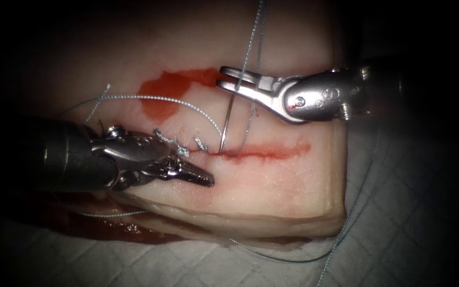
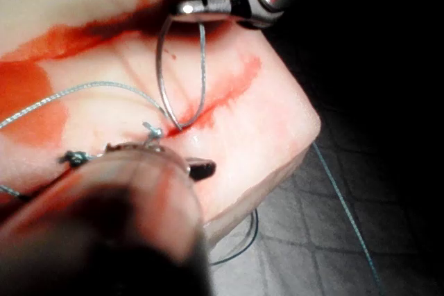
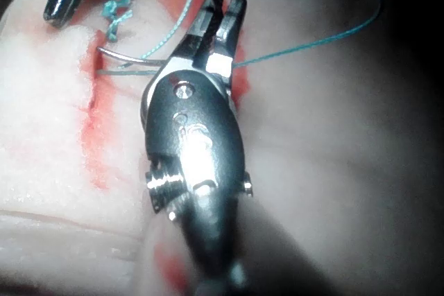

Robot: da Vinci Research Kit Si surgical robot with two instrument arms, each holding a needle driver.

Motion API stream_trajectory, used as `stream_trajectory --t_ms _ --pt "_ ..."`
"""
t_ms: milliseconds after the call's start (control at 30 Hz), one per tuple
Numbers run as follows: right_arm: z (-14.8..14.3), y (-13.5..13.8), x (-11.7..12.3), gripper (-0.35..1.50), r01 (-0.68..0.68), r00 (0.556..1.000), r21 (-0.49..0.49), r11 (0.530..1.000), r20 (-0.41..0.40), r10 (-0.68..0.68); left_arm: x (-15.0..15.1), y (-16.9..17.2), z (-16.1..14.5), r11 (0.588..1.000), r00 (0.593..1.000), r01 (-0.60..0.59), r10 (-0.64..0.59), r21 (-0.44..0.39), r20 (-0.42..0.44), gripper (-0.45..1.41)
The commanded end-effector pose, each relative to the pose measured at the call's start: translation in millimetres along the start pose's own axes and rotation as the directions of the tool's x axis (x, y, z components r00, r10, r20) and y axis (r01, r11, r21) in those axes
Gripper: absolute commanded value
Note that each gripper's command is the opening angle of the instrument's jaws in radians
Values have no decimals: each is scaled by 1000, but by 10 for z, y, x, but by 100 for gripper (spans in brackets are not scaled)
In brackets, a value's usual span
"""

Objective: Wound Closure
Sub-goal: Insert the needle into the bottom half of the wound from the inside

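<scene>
Needle (image 1: 228,123): thin curved steel, pinched near its blunt end by right tool (image 1: 228,78), just far of the cut (image 1: 264,152); tip sits in tissue (image 1: 272,186) at the cut's left part. Thread (image 1: 251,114) runs down beside needle w/ a fine twisted loop going left. Left tool (image 1: 195,174): jaws pressed together, holding nothing, lies near side of cut, left of needle. Short knotted thread ends (image 1: 170,142) by it. Tissue pale, glossy; red fluid (image 1: 168,93) patch far-left. Quilted cloth (image 1: 399,212) underneath.

place: surgical practice bench | evidence: pork-belly tissue (image 1: 272,186) lying on quilted cloth pad (image 1: 399,234)
</scene>
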Motion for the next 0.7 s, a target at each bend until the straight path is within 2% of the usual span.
stream_trajectory --t_ms 33,367,700 --pt "9 -4 3 -35 3 1000 8 1000 4 -3 0 4 7 1000 1000 -1 1 3 -3 -45" --pt "10 -8 4 -35 -5 1000 22 1000 2 4 0 2 8 1000 1000 -6 6 8 -8 -45" --pt "10 -8 3 -35 -80 996 106 991 -21 83 3 1 11 1000 1000 -13 14 15 -17 -45"
